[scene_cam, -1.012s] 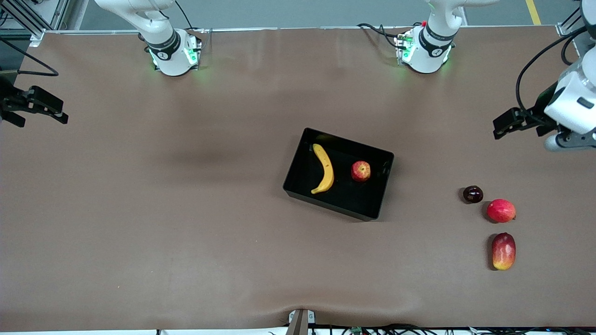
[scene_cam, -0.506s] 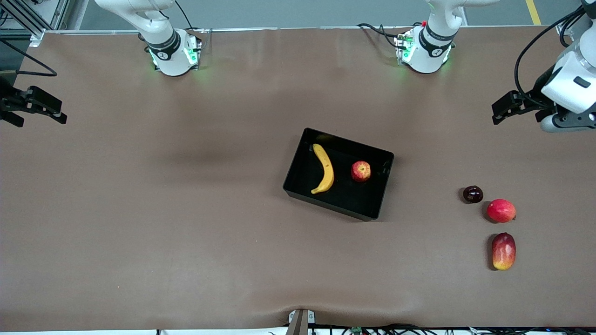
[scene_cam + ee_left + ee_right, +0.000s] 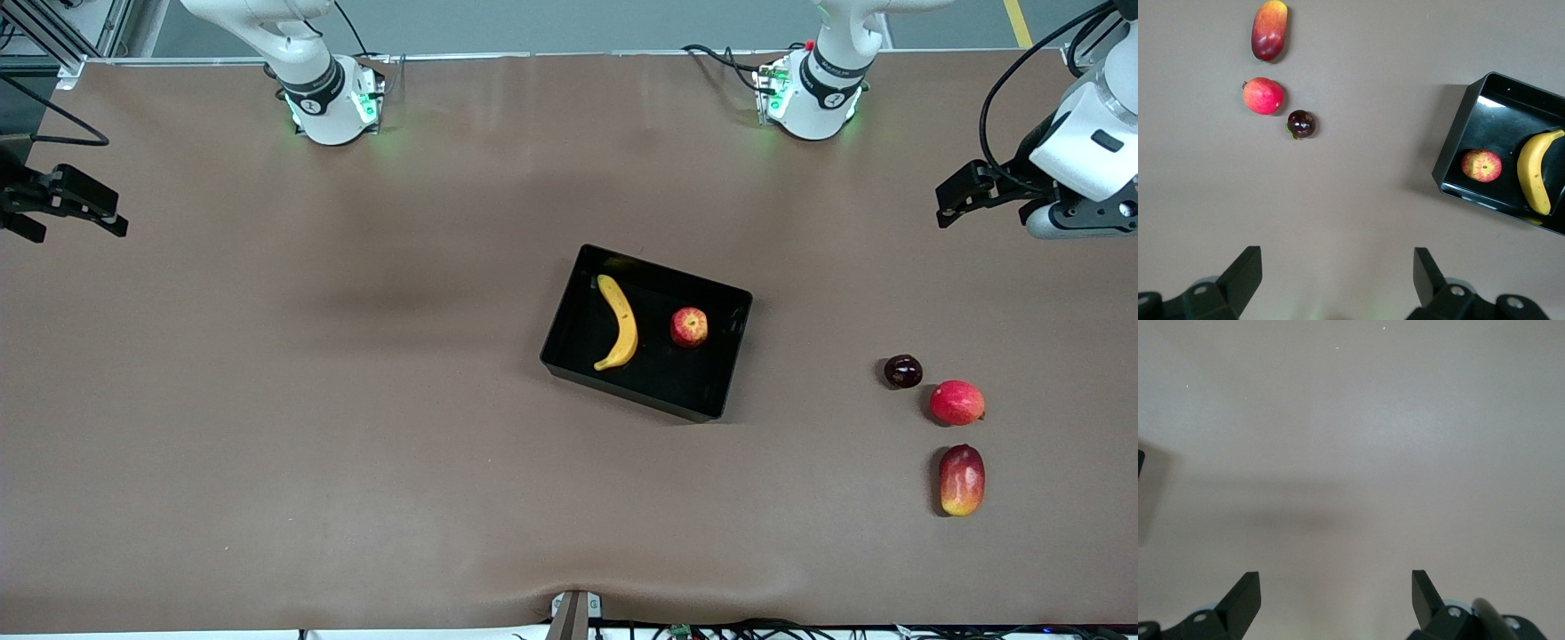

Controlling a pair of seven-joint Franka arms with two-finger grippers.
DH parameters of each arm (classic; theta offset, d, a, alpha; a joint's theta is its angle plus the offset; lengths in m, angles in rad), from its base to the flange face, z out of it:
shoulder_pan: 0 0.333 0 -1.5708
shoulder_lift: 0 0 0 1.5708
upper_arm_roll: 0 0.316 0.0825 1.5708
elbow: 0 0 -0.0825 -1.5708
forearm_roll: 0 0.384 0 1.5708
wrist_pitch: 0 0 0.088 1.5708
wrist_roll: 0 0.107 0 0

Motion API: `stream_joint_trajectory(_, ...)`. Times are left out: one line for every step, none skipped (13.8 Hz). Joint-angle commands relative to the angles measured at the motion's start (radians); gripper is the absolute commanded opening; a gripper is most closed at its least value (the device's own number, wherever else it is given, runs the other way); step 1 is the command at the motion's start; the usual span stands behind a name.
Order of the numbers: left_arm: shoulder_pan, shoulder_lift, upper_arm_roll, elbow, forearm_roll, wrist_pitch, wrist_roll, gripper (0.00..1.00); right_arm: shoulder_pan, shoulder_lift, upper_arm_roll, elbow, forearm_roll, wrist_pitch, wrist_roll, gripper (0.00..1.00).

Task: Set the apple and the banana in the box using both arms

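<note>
Moving straight up the frame since a second ago, the left hand [image 3: 949, 200] is hanging over bare tabletop [image 3: 356, 427], fingers spread wide and holding nothing. At the middle left edge, the right hand [image 3: 76, 209] is waiting, fingers spread too. In the middle of the frame, the banana [image 3: 619, 322] and the apple [image 3: 689, 327] are lying side by side in the box [image 3: 640, 396], not touching.
</note>
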Motion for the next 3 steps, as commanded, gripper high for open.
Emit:
stream_joint_trajectory(-0.003,-0.011,0.007,0.015,-0.019,0.005,0.02,1.0,-0.005,0.008,0.007,0.015,-0.001,-0.011,-0.01,1.0)
stream_joint_trajectory(-0.003,-0.011,0.007,0.017,-0.014,0.004,0.016,1.0,-0.007,0.008,0.008,0.015,-0.001,-0.011,-0.01,1.0)
stream_joint_trajectory(-0.004,-0.011,0.005,0.02,-0.008,0.004,0.011,1.0,-0.007,0.008,0.008,0.015,-0.001,-0.011,-0.01,1.0)
